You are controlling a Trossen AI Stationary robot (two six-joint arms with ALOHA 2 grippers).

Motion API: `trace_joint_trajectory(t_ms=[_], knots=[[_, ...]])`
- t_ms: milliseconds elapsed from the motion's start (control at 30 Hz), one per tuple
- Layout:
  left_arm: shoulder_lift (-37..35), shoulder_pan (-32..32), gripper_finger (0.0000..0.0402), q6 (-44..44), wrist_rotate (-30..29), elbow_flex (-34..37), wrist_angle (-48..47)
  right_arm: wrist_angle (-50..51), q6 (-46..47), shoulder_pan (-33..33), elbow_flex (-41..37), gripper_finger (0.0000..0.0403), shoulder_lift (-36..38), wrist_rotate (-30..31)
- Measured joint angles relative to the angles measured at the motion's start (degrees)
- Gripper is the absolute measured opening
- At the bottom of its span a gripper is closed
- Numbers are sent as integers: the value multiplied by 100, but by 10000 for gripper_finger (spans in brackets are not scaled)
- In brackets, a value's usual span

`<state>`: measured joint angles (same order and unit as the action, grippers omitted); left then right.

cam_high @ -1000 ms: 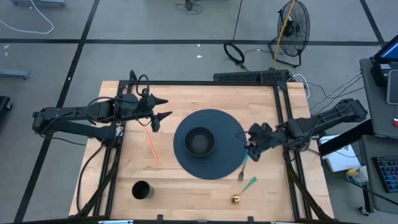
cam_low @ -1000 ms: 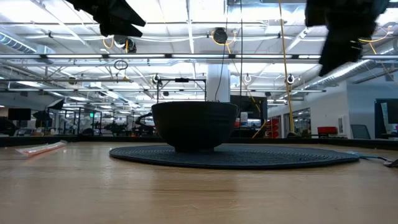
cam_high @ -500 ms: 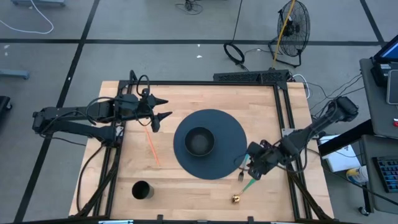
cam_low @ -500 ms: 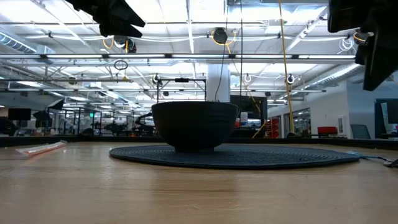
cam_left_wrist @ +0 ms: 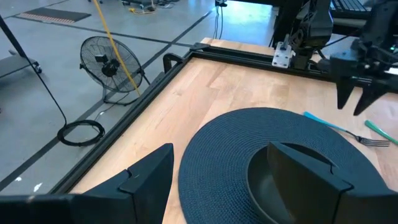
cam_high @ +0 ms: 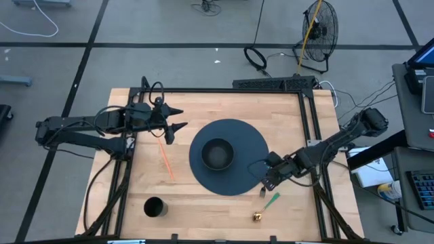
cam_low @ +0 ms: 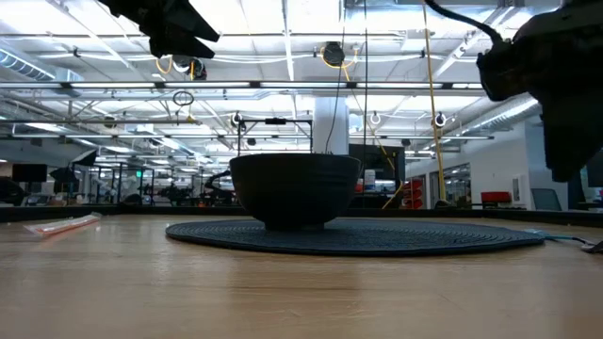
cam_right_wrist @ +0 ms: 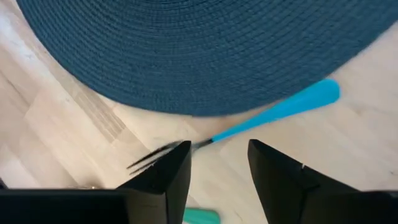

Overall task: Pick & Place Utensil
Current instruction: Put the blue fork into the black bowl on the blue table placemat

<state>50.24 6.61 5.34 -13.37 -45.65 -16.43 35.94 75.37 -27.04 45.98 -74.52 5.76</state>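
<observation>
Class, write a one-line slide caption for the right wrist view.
Right gripper, fingers apart, poised over the blue-handled fork lying beside the dark woven placemat.

High view looks straight down; low view sits level at the counter [cam_high: 203,196]; both share the bowl [cam_high: 218,154].

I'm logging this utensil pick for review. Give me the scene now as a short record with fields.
right claw: open, low over the fork at the mat's edge, nothing held
left claw: open, waiting above the table's left side
fork: blue handle, flat on the table, neck between the right claw's fingers in the right wrist view
mat: round, dark, mid-table
bowl: dark, on the mat
other items: orange straw, black cup, green-handled utensil
</observation>
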Motion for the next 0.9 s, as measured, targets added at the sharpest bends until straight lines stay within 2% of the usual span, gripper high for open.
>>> trace_joint_trajectory(t_ms=[533, 900], knots=[[0, 2, 266, 55, 92, -4, -15, -89, 550, 5, -2, 222, -1009, -289], [0, 2, 266, 39, 107, -4, -188, -290, 1085, 10, -6, 212, -1166, -232]])
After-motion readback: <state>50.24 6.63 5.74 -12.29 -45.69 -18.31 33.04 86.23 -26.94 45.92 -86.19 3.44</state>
